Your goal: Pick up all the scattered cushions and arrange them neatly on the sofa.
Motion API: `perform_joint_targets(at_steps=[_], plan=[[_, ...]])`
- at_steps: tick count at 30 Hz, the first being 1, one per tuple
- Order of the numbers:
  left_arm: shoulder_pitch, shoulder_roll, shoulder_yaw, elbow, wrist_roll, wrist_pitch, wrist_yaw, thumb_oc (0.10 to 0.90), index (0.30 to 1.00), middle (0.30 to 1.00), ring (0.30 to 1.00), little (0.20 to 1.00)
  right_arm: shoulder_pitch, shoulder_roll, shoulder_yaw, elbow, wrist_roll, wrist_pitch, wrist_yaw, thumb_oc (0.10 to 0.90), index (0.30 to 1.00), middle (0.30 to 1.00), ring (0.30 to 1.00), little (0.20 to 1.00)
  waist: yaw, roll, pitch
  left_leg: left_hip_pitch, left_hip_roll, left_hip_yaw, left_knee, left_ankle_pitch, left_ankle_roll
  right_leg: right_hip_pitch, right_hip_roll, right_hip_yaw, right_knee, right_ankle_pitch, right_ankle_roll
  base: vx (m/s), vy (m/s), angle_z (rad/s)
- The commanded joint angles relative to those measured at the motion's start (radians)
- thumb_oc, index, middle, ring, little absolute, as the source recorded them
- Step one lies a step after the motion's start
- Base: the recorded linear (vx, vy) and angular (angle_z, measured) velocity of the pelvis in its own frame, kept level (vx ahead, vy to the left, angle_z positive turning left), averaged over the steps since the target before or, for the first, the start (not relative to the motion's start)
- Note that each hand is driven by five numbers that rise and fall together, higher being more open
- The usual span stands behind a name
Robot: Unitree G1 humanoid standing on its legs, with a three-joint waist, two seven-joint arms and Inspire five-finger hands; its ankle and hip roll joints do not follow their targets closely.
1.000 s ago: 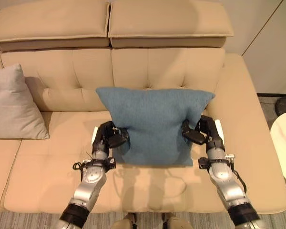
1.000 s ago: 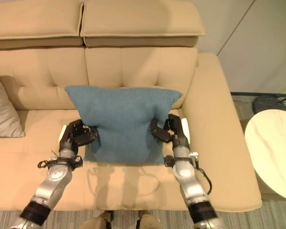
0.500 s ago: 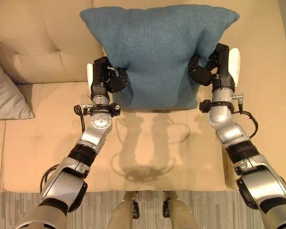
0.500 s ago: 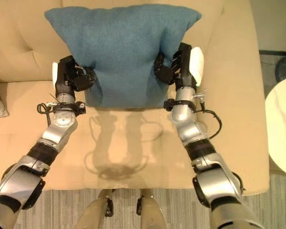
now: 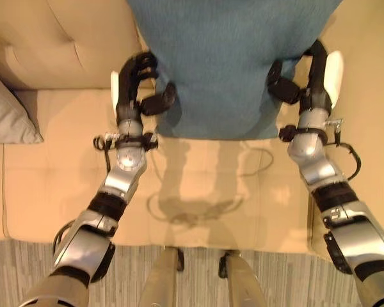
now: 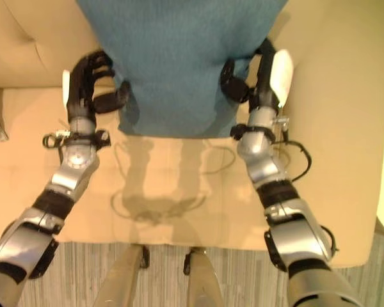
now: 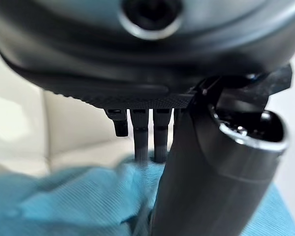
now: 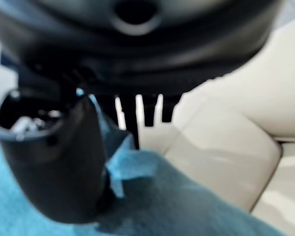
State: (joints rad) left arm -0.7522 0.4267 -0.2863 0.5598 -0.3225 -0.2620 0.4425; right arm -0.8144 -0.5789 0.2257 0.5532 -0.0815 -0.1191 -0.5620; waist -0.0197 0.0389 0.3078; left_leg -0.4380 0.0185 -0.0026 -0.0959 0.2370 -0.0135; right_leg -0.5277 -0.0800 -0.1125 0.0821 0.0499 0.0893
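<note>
Left eye view: the blue cushion [image 5: 230, 64] is stood upright on the sofa seat [image 5: 211, 185] against the backrest [image 5: 57, 45], flanked by both hands so that it is kept from tipping while it is set in place. The left hand [image 5: 131, 89] is seen at the cushion's left edge with its fingers [image 5: 141, 64] loosely spread and its thumb reaching toward the fabric; a firm pinch is not evident there. The right hand [image 5: 307, 80] is pressed against the opposite edge, its fingers opening. A grey cushion [image 5: 9, 112] is seen leaning on the seat well apart from the left fingers. Right eye view: the same arrangement is shown, with the cushion's lower edge resting on the seat between the two hands. Left wrist view: the fingers are shown extended, their tips just above the blue fabric, which lies beneath the thumb. Right wrist view: a fold of blue fabric [image 8: 128, 164] is seen beside the thumb, with the fingers standing apart, so the cushion is judged not to be pinched on this side.
</note>
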Motion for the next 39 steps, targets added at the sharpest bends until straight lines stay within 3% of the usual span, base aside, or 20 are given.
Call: perform_joint_targets(at_steps=[1,8,14,18,22,24,25,26,27,30,32,35,39], plan=[[0.118,0.049,0.072,-0.031,0.010,-0.076,-0.024,0.800,0.900,0.900,0.900,0.900,0.111,-0.018,-0.060,-0.046,0.020,-0.061,0.009,0.800,0.900,0.900,0.900,0.900,-0.006,-0.059,-0.181,0.026,-0.012,0.042,0.009,-0.137,-0.076,0.094,-0.011,-0.026,-0.146,0.065,0.042,0.01,-0.011,0.23],[0.558,0.026,0.278,-0.148,0.031,-0.041,-0.143,0.800,0.900,0.900,0.900,0.900,0.592,0.016,-0.271,-0.150,-0.005,-0.064,0.142,0.800,0.900,0.900,0.900,0.900,-0.013,-0.064,-0.196,0.171,0.006,0.052,0.009,-0.160,-0.076,0.260,-0.010,-0.053,-0.124,0.010,0.032,0.06,-0.027,0.12],[0.697,0.004,0.305,-0.124,0.053,-0.017,-0.188,0.800,0.900,0.900,0.900,0.900,0.721,0.063,-0.314,-0.140,-0.007,-0.065,0.180,0.800,0.900,0.900,0.900,0.900,-0.012,-0.065,-0.205,0.241,0.016,0.053,0.009,-0.170,-0.078,0.337,-0.004,-0.066,-0.131,-0.005,0.031,0.04,-0.027,-0.03],[0.826,-0.034,0.316,-0.014,0.086,0.023,-0.236,0.800,0.900,0.900,0.900,0.900,0.805,0.109,-0.304,-0.056,-0.010,-0.065,0.216,0.800,0.900,0.900,0.900,0.900,-0.008,-0.072,-0.218,0.292,0.030,0.057,0.009,-0.173,-0.080,0.406,0.013,-0.074,-0.155,-0.016,0.027,0.01,-0.058,0.02],[0.859,-0.062,0.299,0.088,0.116,0.045,-0.259,0.800,0.900,0.900,0.900,0.900,0.814,0.129,-0.272,0.021,-0.001,-0.066,0.240,0.800,0.900,0.900,0.900,0.900,-0.006,-0.084,-0.206,0.284,0.037,0.054,0.060,-0.173,-0.085,0.426,0.017,-0.074,-0.166,-0.023,0.020,-0.08,-0.058,0.12],[0.856,-0.083,0.270,0.228,0.170,0.067,-0.276,0.800,0.900,0.900,0.900,0.900,0.807,0.140,-0.216,0.120,-0.011,-0.060,0.266,0.800,0.900,0.900,0.900,0.900,-0.002,-0.103,-0.187,0.242,0.028,0.050,0.185,-0.232,-0.076,0.431,0.002,-0.080,-0.168,-0.014,0.015,-0.16,-0.044,0.21],[0.855,-0.083,0.270,0.229,0.170,0.067,-0.276,0.800,0.900,0.900,0.900,0.900,0.806,0.140,-0.216,0.121,-0.010,-0.060,0.266,0.800,0.900,0.900,0.900,0.900,-0.004,-0.103,-0.189,0.238,0.026,0.049,0.185,-0.229,-0.076,0.427,0.001,-0.081,-0.168,-0.012,0.015,-0.18,-0.020,0.32],[0.843,-0.096,0.251,0.329,0.219,0.075,-0.283,0.800,0.900,0.900,0.900,0.900,0.795,0.147,-0.167,0.197,-0.025,-0.056,0.283,0.800,0.900,0.900,0.900,0.900,-0.003,-0.121,-0.182,0.234,-0.001,0.042,0.284,-0.307,-0.065,0.421,-0.019,-0.082,-0.165,-0.001,0.014,-0.19,0.002,0.32],[0.840,-0.108,0.250,0.390,0.232,0.081,-0.287,0.800,0.900,0.900,0.900,0.900,0.793,0.151,-0.148,0.234,-0.036,-0.052,0.290,0.800,0.900,0.900,0.900,0.900,-0.006,-0.127,-0.181,0.241,-0.012,0.039,0.332,-0.339,-0.061,0.419,-0.026,-0.082,-0.163,0.005,0.013,-0.23,0.025,0.27],[0.831,-0.138,0.240,0.508,0.260,0.093,-0.295,0.800,0.900,0.900,0.900,0.900,0.780,0.165,-0.104,0.339,-0.062,-0.037,0.307,0.800,0.900,0.900,0.900,0.900,-0.009,-0.119,-0.191,0.312,-0.025,0.024,0.379,-0.388,-0.060,0.417,-0.022,-0.076,-0.157,0.015,0.012,-0.10,0.077,0.04],[0.822,-0.153,0.224,0.555,0.274,0.096,-0.303,0.800,0.900,0.900,0.900,0.900,0.773,0.176,-0.080,0.412,-0.077,-0.024,0.318,0.800,0.900,0.900,0.900,0.900,-0.023,-0.113,-0.207,0.364,-0.042,0.007,0.352,-0.394,-0.060,0.403,-0.021,-0.075,-0.150,0.030,0.016,-0.09,0.119,0.01],[0.802,-0.167,0.189,0.585,0.305,0.103,-0.307,0.800,0.900,0.900,0.900,0.900,0.755,0.193,-0.061,0.523,-0.086,-0.002,0.321,0.800,0.900,0.900,0.900,0.900,-0.032,-0.099,-0.214,0.426,-0.073,-0.008,0.250,-0.435,-0.034,0.370,-0.024,-0.072,-0.128,0.052,0.031,-0.14,0.149,0.28],[0.766,-0.167,0.166,0.594,0.312,0.101,-0.301,0.800,0.900,0.900,0.900,0.900,0.736,0.209,-0.038,0.581,-0.097,0.020,0.326,0.800,0.900,0.900,0.900,0.900,-0.032,-0.103,-0.202,0.427,-0.116,-0.034,0.205,-0.423,-0.007,0.305,-0.042,-0.056,-0.112,0.106,0.065,-0.22,0.163,-0.17]])
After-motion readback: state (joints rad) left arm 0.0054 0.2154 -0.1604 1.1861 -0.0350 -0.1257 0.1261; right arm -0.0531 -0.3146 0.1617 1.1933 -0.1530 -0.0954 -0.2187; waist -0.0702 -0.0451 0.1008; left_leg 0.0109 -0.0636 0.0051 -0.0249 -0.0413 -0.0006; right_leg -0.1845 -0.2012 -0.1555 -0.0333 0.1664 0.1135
